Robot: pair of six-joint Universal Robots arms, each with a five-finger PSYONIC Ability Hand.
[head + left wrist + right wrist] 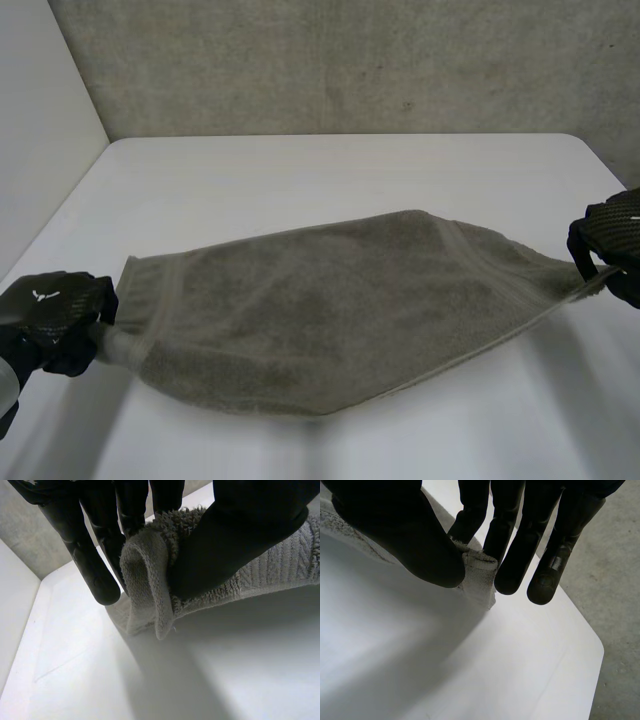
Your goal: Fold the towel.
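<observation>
A grey-green towel (330, 310) hangs stretched between both hands above the white table (340, 170), sagging in the middle. My left hand (52, 318) pinches its left end; in the left wrist view the thumb (240, 535) presses the bunched towel edge (147, 580) against the fingers (85, 555). My right hand (610, 245) holds the right end; in the right wrist view a small tip of towel (479, 577) is pinched between thumb (415, 540) and fingers (520, 545).
A concrete wall (350, 60) rises behind the table's far edge. A pale wall (40, 130) stands along the left side. The table's rounded corner (592, 650) lies beyond my right hand, with grey floor (620, 605) past it.
</observation>
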